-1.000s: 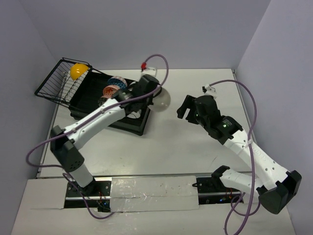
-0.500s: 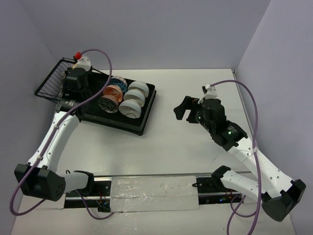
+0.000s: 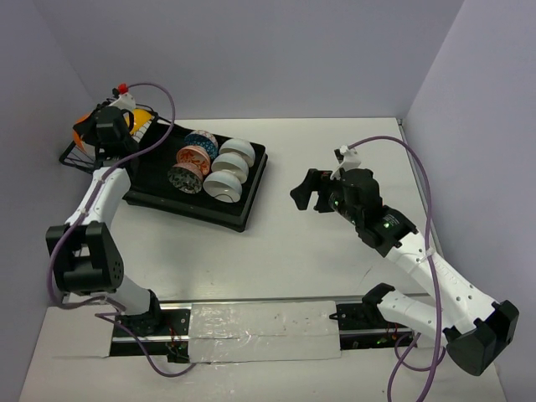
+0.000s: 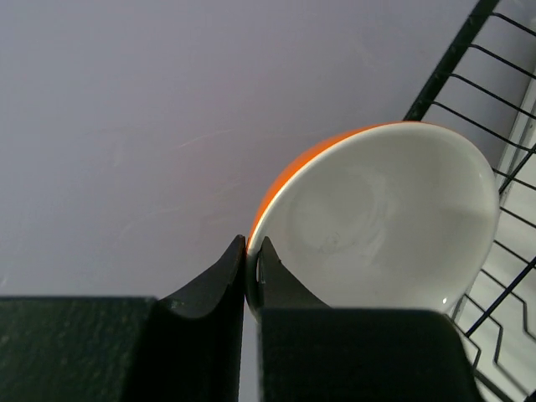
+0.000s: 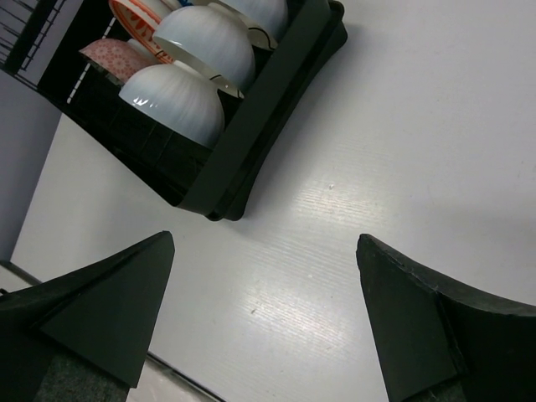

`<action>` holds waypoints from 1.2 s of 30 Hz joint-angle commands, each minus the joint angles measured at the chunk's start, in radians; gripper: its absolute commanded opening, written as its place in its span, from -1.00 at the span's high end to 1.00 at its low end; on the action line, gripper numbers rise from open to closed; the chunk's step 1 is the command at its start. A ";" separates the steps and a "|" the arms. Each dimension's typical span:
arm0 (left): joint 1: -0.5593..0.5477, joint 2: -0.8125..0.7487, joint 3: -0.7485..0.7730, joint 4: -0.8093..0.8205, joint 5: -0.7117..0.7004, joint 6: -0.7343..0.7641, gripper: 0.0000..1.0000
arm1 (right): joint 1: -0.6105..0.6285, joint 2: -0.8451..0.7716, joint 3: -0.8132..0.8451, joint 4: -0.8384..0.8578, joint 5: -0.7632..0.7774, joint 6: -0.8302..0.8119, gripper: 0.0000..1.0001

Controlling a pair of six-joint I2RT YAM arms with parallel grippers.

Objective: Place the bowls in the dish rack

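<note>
Orange bowl (image 4: 377, 226): I see its rim pinched between the left fingers (image 4: 213, 280), at the wire basket (image 4: 445, 64). The right fingers (image 5: 117, 293) stand spread wide over the bench (image 5: 402, 126), near the rack (image 5: 268, 117), where six bowls (image 3: 222, 172) sit in two rows.

Crowded rack, open table
The dish rack (image 3: 251, 194) is filled by rows of patterned bowls (image 3: 191, 157) and white bowls (image 3: 228, 166); its wire basket (image 3: 74, 156) is hemmed by the left wall (image 3: 38, 117) and occupied by a yellow bowl (image 3: 144, 117) and the left gripper (image 4: 249, 251), clamped on an orange bowl (image 4: 377, 226). Bare table (image 3: 276, 251) is left before the spread right gripper (image 5: 264, 241).
</note>
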 commanded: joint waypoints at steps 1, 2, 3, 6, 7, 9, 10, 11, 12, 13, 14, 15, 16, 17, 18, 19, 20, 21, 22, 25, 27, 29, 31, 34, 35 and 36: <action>0.000 0.054 -0.013 0.228 0.010 0.162 1.00 | -0.006 0.003 0.016 0.051 0.004 -0.061 -0.93; 0.001 0.084 -0.022 0.251 -0.005 0.181 1.00 | -0.006 0.003 0.017 0.053 -0.003 -0.066 -0.93; 0.003 0.100 -0.024 0.289 -0.013 0.196 1.00 | -0.004 0.003 0.014 0.056 -0.010 -0.067 -0.93; 0.003 0.146 -0.022 0.294 -0.042 0.223 1.00 | -0.004 0.002 0.009 0.059 -0.010 -0.075 -0.93; 0.003 0.150 -0.027 0.306 -0.047 0.226 1.00 | -0.006 0.002 0.009 0.057 0.000 -0.077 -0.92; 0.001 0.146 -0.053 0.307 -0.042 0.223 1.00 | -0.004 -0.001 0.005 0.056 0.011 -0.081 -0.92; -0.003 0.141 -0.064 0.304 -0.036 0.217 1.00 | -0.006 -0.006 0.003 0.056 0.022 -0.083 -0.92; -0.003 0.126 -0.093 0.296 -0.030 0.210 1.00 | -0.006 -0.008 0.002 0.057 0.026 -0.083 -0.92; -0.006 0.118 -0.113 0.296 -0.018 0.203 1.00 | -0.004 -0.008 0.000 0.059 0.028 -0.086 -0.92; -0.008 0.109 -0.130 0.296 -0.013 0.200 1.00 | -0.006 -0.011 0.000 0.059 0.030 -0.086 -0.92; -0.008 0.097 -0.162 0.297 -0.010 0.195 1.00 | -0.006 -0.012 -0.001 0.059 0.031 -0.087 -0.92; -0.009 0.091 -0.177 0.297 -0.011 0.192 1.00 | -0.006 -0.017 -0.004 0.061 0.031 -0.087 -0.92; -0.012 0.077 -0.190 0.293 -0.011 0.186 0.98 | -0.006 -0.020 -0.006 0.064 0.031 -0.087 -0.92; -0.014 0.074 -0.203 0.279 -0.011 0.177 0.96 | -0.006 -0.021 -0.012 0.067 0.031 -0.087 -0.92; -0.017 0.071 -0.203 0.259 -0.011 0.149 0.94 | -0.006 -0.026 -0.014 0.067 0.030 -0.090 -0.92; -0.017 0.068 -0.203 0.242 -0.019 0.135 0.89 | -0.006 -0.027 -0.015 0.067 0.025 -0.093 -0.92; -0.020 0.065 -0.200 0.213 -0.025 0.123 0.87 | -0.006 -0.029 -0.017 0.068 0.019 -0.098 -0.92; -0.025 0.065 -0.200 0.201 -0.031 0.102 0.85 | -0.006 -0.035 -0.020 0.070 0.019 -0.095 -0.92; -0.028 0.065 -0.199 0.190 -0.044 0.094 0.84 | -0.006 -0.038 -0.021 0.071 0.019 -0.093 -0.92; -0.049 0.063 -0.202 0.153 -0.056 0.069 0.81 | -0.006 -0.050 -0.029 0.073 0.022 -0.092 -0.92; -0.055 0.065 -0.205 0.138 -0.070 0.057 0.80 | -0.006 -0.060 -0.035 0.073 0.023 -0.092 -0.92; -0.092 0.072 -0.199 0.118 -0.088 0.043 0.80 | -0.006 -0.067 -0.038 0.074 0.025 -0.092 -0.92; -0.106 0.080 -0.190 0.087 -0.099 0.022 0.80 | -0.004 -0.077 -0.044 0.074 0.026 -0.092 -0.91; -0.121 0.080 -0.185 0.061 -0.111 -0.009 0.80 | -0.006 -0.089 -0.047 0.076 0.028 -0.092 -0.91; -0.123 0.077 -0.184 0.052 -0.116 -0.032 0.79 | -0.006 -0.090 -0.049 0.074 0.028 -0.090 -0.91; -0.128 0.077 -0.177 0.041 -0.117 -0.047 0.78 | -0.006 -0.095 -0.049 0.073 0.030 -0.090 -0.91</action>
